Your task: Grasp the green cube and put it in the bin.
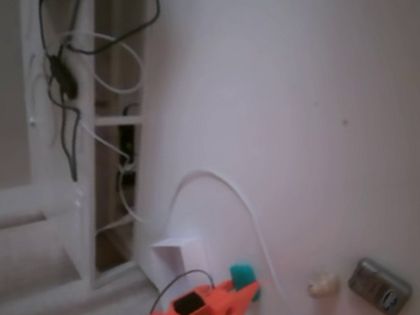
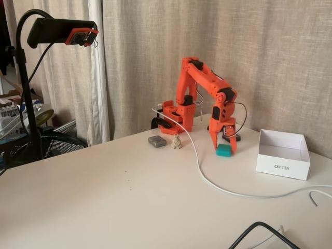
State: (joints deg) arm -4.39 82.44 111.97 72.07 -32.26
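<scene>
The green cube [image 2: 224, 151] rests on the white table, left of the bin [image 2: 282, 154] with a clear gap between them. My orange gripper [image 2: 225, 149] points straight down over the cube, one finger tight against each side, so it looks shut on the cube. In the tilted fixed view, the cube [image 1: 242, 271] shows at the tip of the gripper [image 1: 248, 283], partly covered by an orange finger. There the white bin [image 1: 179, 254] stands just up-left of it.
A cream lumpy object [image 2: 177, 141] and a grey oval device [image 2: 157, 141] lie near the arm's base. A white cable [image 2: 207, 179] curves across the table past the cube. A camera stand [image 2: 31, 93] rises at the left and a black cable [image 2: 259, 231] lies at the front.
</scene>
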